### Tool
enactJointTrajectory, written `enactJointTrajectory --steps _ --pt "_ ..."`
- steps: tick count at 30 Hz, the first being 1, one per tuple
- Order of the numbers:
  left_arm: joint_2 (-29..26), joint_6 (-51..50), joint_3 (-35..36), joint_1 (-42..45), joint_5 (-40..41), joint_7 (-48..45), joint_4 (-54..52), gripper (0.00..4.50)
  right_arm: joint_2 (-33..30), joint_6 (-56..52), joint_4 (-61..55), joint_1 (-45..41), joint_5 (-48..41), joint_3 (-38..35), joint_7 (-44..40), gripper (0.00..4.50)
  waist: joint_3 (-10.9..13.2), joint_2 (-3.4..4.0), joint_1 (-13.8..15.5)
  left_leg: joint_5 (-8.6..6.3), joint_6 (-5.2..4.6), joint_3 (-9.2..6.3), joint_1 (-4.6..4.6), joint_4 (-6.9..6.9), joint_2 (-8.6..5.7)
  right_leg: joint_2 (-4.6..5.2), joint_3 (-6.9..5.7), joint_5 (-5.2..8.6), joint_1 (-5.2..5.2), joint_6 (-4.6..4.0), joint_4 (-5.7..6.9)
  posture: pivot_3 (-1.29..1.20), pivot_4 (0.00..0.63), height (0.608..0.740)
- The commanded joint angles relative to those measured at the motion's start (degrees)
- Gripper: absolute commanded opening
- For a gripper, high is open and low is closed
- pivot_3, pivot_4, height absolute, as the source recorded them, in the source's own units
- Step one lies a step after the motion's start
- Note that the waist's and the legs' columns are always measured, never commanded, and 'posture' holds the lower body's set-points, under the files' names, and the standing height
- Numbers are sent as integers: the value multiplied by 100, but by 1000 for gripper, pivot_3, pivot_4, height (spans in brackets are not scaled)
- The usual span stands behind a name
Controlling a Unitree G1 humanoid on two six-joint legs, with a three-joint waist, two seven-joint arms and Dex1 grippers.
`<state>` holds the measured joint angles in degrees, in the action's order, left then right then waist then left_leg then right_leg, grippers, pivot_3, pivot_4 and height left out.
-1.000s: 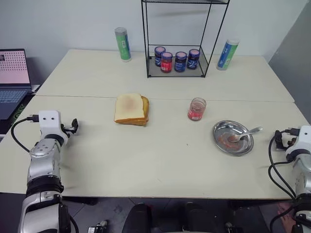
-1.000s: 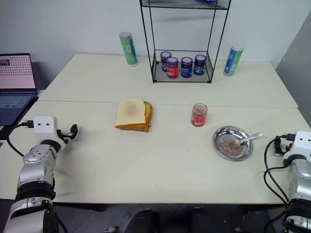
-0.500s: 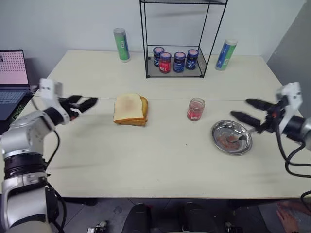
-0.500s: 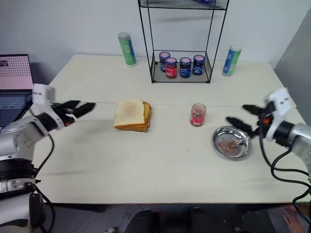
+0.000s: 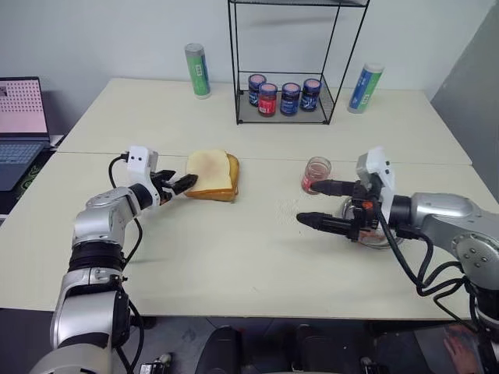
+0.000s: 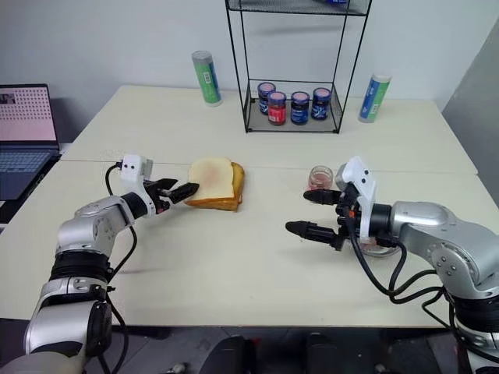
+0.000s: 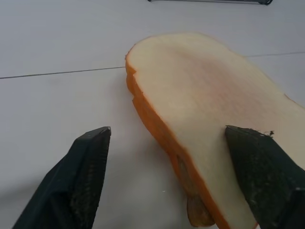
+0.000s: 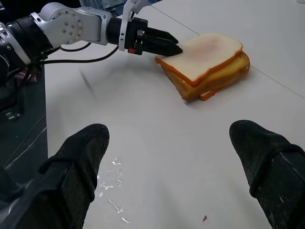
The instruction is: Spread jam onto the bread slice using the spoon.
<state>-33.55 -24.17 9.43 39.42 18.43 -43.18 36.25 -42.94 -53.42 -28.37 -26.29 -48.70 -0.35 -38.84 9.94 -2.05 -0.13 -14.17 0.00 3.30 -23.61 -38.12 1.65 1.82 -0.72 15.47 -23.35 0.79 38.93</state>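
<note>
From the head views, the left end effector (image 5: pixel 185 184) reaches the near corner of the bread slice (image 5: pixel 209 171), its fingers apart. The right end effector (image 5: pixel 315 204) hovers over the table (image 5: pixel 234 265), fingers spread wide, empty, just in front of the jam jar (image 5: pixel 316 173).

In the left wrist view, one finger lies over the bread slice's top face, the other beside its crust.

In the right wrist view, the bread slice sits on a thicker golden piece (image 8: pixel 224 74).

Both arms are silver-grey metal with rounded, ribbed segments and black joint bands; a white boxy block sits behind the left gripper (image 5: pixel 181 184); another behind the right gripper (image 5: pixel 320 204); black cables loop behind each; the tapered fingers (image 8: pixel 78 164) are matte black and textured.
</note>
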Motion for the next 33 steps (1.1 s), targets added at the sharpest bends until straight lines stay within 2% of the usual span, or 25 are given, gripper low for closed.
enactJointTrajectory --steps 1,12,16,26,29,33 --pt "-33 212 56 186 -19 -139 31 2957 67 8 -144 -111 1 -46 33 4500 0 0 0 0 0 -1 0 0 0 0 0 0 0 0 0 0 150 740" --pt "-22 437 31 375 -169 -187 362 700 118 82 -39 -127 110 -121 77 4500 0 0 -1 0 0 -2 0 0 0 0 -3 0 -1 0 2 0 150 740" --pt "-16 491 36 408 -201 -203 408 28 102 139 37 -107 181 -168 54 4500 0 0 -1 0 0 -2 0 0 0 0 -3 0 -1 0 1 0 150 740" --pt "-133 163 249 642 11 -137 20 28 104 172 101 -103 247 -258 0 4500 0 0 -2 0 0 -3 -3 0 0 0 -4 0 -2 0 1 0 150 740" --pt "-224 -387 564 777 493 -236 -502 28 80 171 134 -111 251 -291 -18 4500 2 -3 -2 0 0 -5 -12 -2 0 0 -4 0 -10 0 2 0 150 740" --pt "-397 -1433 643 626 1229 -688 -1709 28 25 168 199 -129 239 -360 -77 4500 4 -7 -5 0 0 -8 -25 -6 1 -1 -7 0 -18 0 2 0 150 740"
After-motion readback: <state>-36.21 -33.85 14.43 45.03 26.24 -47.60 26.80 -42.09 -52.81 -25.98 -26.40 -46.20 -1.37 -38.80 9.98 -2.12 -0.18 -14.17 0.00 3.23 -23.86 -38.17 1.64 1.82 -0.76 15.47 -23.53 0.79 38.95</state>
